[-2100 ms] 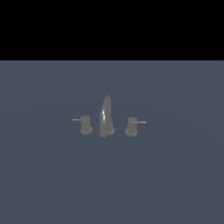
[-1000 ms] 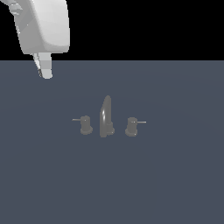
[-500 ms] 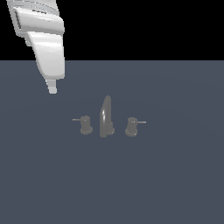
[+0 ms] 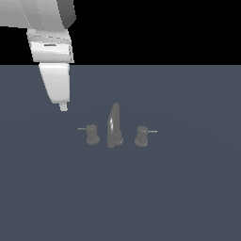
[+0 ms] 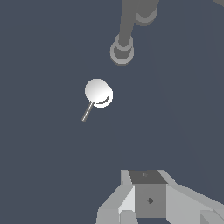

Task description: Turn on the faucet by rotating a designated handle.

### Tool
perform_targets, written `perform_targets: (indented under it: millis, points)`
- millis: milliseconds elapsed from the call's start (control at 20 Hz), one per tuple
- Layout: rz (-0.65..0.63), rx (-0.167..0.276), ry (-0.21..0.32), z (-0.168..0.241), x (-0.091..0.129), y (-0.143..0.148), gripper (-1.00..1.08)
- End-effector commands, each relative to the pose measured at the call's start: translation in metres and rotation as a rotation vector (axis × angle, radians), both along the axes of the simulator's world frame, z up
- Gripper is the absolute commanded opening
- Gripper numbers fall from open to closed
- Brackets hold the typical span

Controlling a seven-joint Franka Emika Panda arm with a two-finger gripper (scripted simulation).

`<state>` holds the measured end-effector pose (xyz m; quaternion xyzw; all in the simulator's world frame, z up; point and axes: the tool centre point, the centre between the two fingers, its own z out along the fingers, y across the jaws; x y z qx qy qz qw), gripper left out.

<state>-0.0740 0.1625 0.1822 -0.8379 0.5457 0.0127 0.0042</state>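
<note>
The tool [image 4: 63, 107] has dropped lower and nearer over the last second, now hovering above and left of the handle [image 4: 92, 135]; whether it is open I cannot tell. The handle, left of the spout [image 4: 114, 124] on the desk [image 4: 188, 188], is untouched: approach only.

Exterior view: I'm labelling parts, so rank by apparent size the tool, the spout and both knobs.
1. The tool, though nearness to the camera may inflate it.
2. The spout.
3. The handle and the twin knob look alike.
</note>
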Motion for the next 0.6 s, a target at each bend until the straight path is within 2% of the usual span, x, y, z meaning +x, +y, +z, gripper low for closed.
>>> perform_targets:
  millis: [0, 550]
  points:
    - [-0.042, -0.002, -0.002, -0.011, 0.01, 0.0, -1.0]
    - [-0.258, -0.016, -0.007, -0.065, 0.059, -0.006, -1.0]
